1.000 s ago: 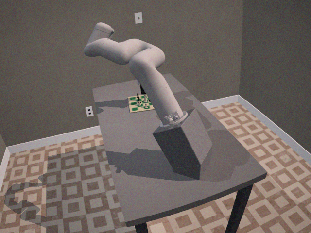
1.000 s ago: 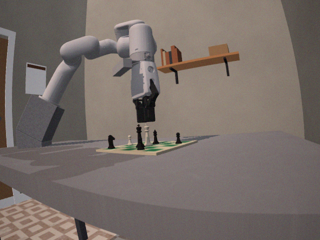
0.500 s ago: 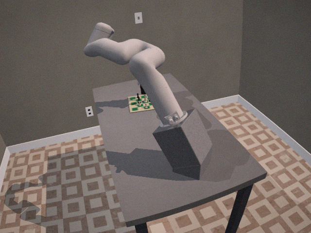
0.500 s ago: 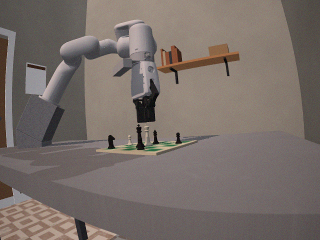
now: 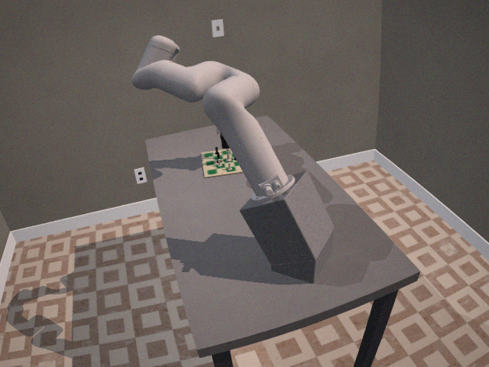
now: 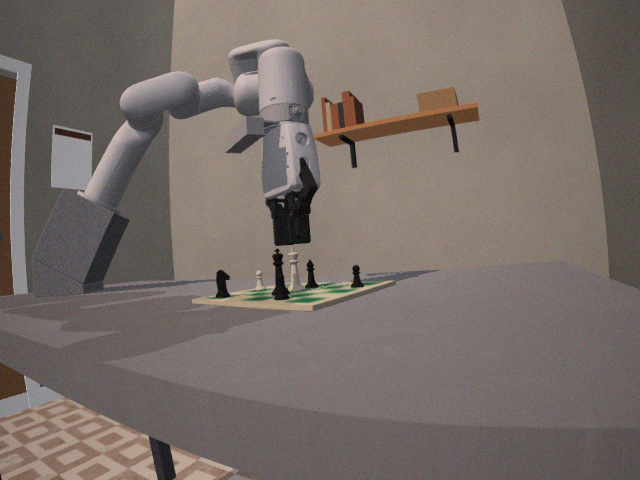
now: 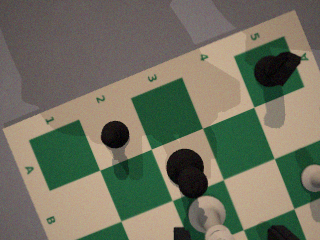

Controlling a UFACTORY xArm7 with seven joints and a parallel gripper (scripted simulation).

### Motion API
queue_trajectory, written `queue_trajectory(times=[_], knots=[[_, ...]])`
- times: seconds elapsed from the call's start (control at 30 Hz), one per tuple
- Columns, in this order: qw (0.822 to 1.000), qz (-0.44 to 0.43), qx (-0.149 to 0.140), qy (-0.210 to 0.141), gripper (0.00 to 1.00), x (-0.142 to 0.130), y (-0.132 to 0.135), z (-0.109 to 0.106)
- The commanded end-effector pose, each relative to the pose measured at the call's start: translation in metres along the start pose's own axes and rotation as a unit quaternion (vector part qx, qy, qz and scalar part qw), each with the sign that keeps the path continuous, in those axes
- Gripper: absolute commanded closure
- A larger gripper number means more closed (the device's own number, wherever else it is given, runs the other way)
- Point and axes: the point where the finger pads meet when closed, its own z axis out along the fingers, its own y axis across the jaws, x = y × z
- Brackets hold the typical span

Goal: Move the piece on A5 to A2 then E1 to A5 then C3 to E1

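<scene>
Looks like the last leg to me, since A2 and A5 are filled: gripper hovering part-open and empty above the tall white piece on C3, so lower straight, grip, carry to E1.

No visible change, folks: the white jointed arm and upright chess pieces look just as before.
</scene>
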Motion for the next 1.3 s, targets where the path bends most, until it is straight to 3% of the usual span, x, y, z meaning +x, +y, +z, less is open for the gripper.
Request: queue_trajectory(times=[0.0, 0.4, 0.9, 1.27], knots=[[1.0, 0.0, 0.002, 0.0, 0.57, 0.0, -0.002, -0.002], [1.0, 0.0, 0.002, 0.0, 0.57, 0.0, -0.002, 0.002], [1.0, 0.0, 0.002, 0.0, 0.57, 0.0, -0.002, 0.036], [1.0, 0.0, 0.002, 0.0, 0.57, 0.0, -0.002, 0.041]])
